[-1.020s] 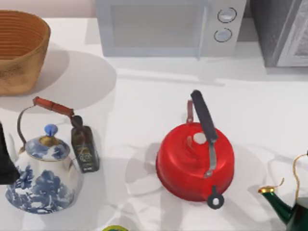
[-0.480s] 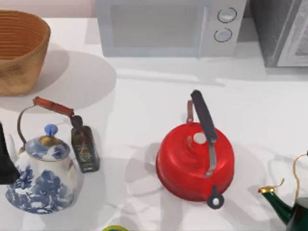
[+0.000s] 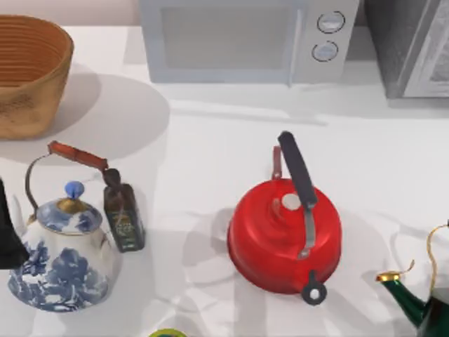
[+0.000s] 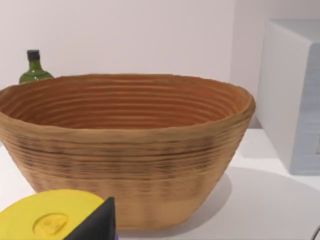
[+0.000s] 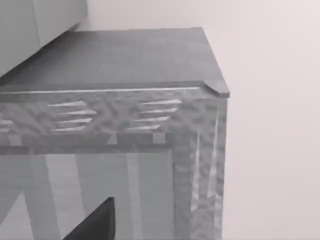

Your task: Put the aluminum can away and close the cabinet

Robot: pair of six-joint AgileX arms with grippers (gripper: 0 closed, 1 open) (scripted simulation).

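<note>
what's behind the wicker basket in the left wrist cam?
A green glass bottle stands behind the wicker basket; its neck and shoulder rise above the rim, and the rest is covered. Beyond it is plain wall.

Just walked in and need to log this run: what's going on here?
Nothing is being handled right now. The table holds a red kettle, a blue-and-white teapot, a dark glass bottle, a wicker basket, a microwave and a green kettle. The grey cabinet stands at the far right corner. The left wrist camera faces the basket, the right wrist camera the cabinet. I can't pick out the aluminum can with certainty.
</note>
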